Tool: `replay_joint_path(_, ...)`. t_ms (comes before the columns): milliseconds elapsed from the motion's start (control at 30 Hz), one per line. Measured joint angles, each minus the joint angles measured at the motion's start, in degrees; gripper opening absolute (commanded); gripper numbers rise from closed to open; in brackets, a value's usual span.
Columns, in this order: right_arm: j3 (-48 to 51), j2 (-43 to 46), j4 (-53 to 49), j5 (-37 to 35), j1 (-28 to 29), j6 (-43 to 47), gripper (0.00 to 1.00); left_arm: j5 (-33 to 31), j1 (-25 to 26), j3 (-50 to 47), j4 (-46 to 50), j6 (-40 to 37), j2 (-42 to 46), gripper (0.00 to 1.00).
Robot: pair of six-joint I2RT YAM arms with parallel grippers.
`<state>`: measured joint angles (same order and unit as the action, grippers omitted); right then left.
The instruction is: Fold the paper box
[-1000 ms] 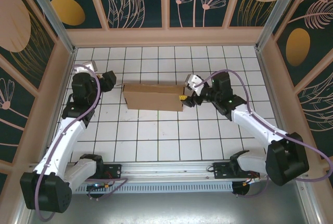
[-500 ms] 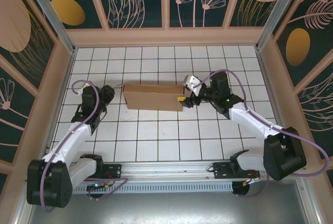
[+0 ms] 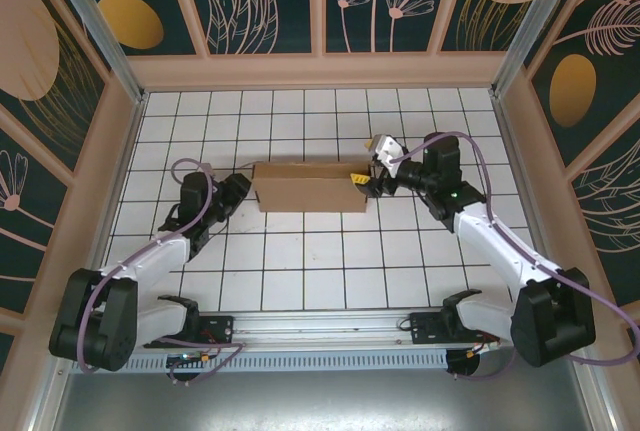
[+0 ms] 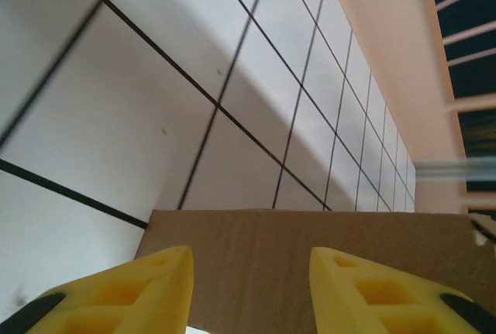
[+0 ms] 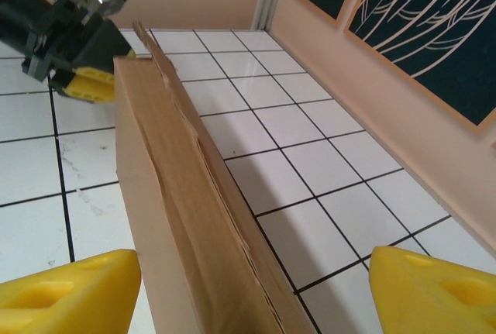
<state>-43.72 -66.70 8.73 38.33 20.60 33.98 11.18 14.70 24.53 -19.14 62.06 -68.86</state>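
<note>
Midway up the tiled table [image 3: 300, 261] in the top view, the paper box [image 3: 312, 187] lies with my left gripper [image 3: 240, 189] at its 9 o'clock end and right gripper [image 3: 362, 181] at 3 o'clock, placed to brace it, I judge. Left wrist: jaws released, cardboard at 12 o'clock. Right wrist: jaws spread wide, straddling the box's end wall, gripping nothing

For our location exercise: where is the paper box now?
In the top view, the paper box sits near the middle of the table, between the left gripper at its left end and the right gripper at its right.
</note>
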Motion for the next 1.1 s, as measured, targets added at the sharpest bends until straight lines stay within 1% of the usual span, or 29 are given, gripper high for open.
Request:
replay_joint_path(67,0.0,0.5,0.0,0.4,-0.3,-0.5,0.74,0.2,1.1,0.0,0.2,-0.2,-0.2,0.48)
replay_joint_path(167,-0.5,1.5,-0.1,0.3,-0.8,-2.5,0.74,-1.8,1.5,1.6,4.7,-3.6,1.3,0.55)
replay_joint_path(267,-1.5,3.0,0.1,0.4,-1.1,-5.7,0.7,-5.7,1.5,5.9,11.5,-11.3,6.7,0.6)
replay_joint_path(300,-1.9,3.8,0.2,0.4,-1.1,-6.4,0.68,-7.0,1.5,8.5,13.7,-15.3,9.2,0.61)
replay_joint_path(333,-2.3,4.4,0.3,0.4,-1.1,-7.1,0.66,-8.0,1.5,10.7,15.0,-18.1,11.0,0.62)
replay_joint_path(400,-2.9,5.9,1.6,0.3,-1.1,-8.6,0.59,-10.6,1.5,15.8,17.0,-24.8,14.8,0.64)
replay_joint_path(433,-3.0,6.5,2.8,0.1,-1.1,-10.0,0.57,-11.7,1.5,17.6,17.5,-27.1,16.1,0.66)
replay_joint_path(500,-2.9,7.6,5.8,0.2,-1.1,-13.6,0.56,-14.5,1.5,20.9,18.4,-31.9,18.1,0.73)
replay_joint_path(533,-2.7,8.0,7.4,0.3,-1.1,-14.7,0.55,-15.4,1.5,22.2,19.1,-33.8,18.5,0.73)
replay_joint_path(600,-2.3,8.9,9.6,0.4,-1.1,-16.2,0.57,-16.0,1.5,24.5,20.5,-38.6,18.5,0.67)
replay_joint_path(633,-2.4,9.0,9.7,0.5,-1.1,-16.0,0.58,-16.2,1.5,25.0,20.8,-40.4,18.2,0.69)
replay_joint_path(667,-2.5,9.0,9.3,0.3,-1.1,-15.3,0.59,-16.2,1.5,25.3,21.1,-42.3,17.6,0.67)
replay_joint_path(733,-3.0,8.8,7.5,-0.3,-1.1,-13.4,0.61,-14.4,1.4,25.7,22.4,-47.6,16.1,0.54)
replay_joint_path(767,-3.1,8.7,6.8,-0.6,-1.1,-11.9,0.61,-12.4,1.4,25.9,22.9,-51.0,15.2,0.51)
replay_joint_path(867,-3.0,8.5,5.2,-1.4,-1.1,-6.4,0.61,-7.6,1.5,25.0,23.3,-61.2,13.6,0.55)
replay_joint_path(1000,-3.0,6.4,4.5,-1.8,-1.5,1.0,0.61,-3.8,1.5,20.9,20.7,-74.3,13.6,0.56)
replay_joint_path(1100,-3.1,3.7,2.8,0.6,-2.6,7.3,0.62,2.7,1.0,20.0,20.4,-81.7,11.7,0.56)
